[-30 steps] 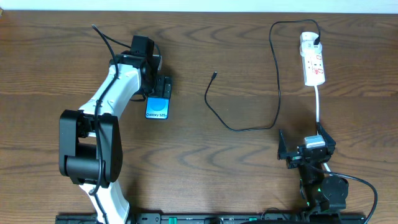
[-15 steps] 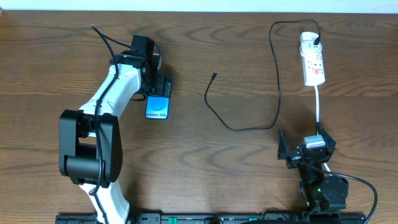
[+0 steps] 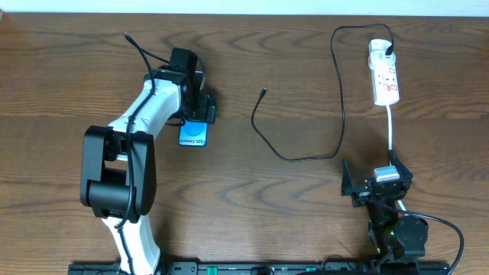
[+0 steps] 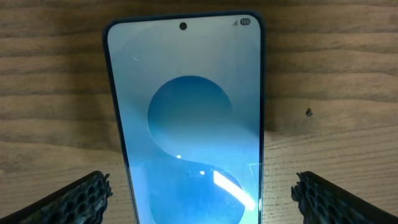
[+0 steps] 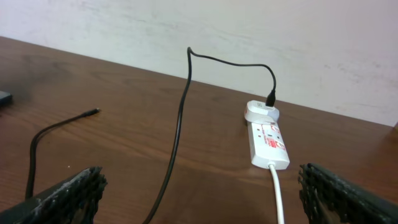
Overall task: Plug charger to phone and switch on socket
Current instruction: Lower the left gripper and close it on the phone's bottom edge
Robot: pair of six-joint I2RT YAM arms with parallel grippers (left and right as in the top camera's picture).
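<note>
Left gripper (image 4: 199, 202) spread wide over phone (image 4: 186, 124), fingers either side, likely lining up grasp. Charger (image 3: 263, 92) plug lies loose, right of phone, well apart. Socket (image 3: 384, 76) farther right; right gripper (image 5: 199, 193) wide, empty, idle.

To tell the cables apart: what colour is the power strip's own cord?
White; the cord of the socket shows best in the right wrist view.

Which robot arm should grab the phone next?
Left. The left tool hangs open right over the phone, fingers either side; the right tool sits far away by the white cord.
</note>
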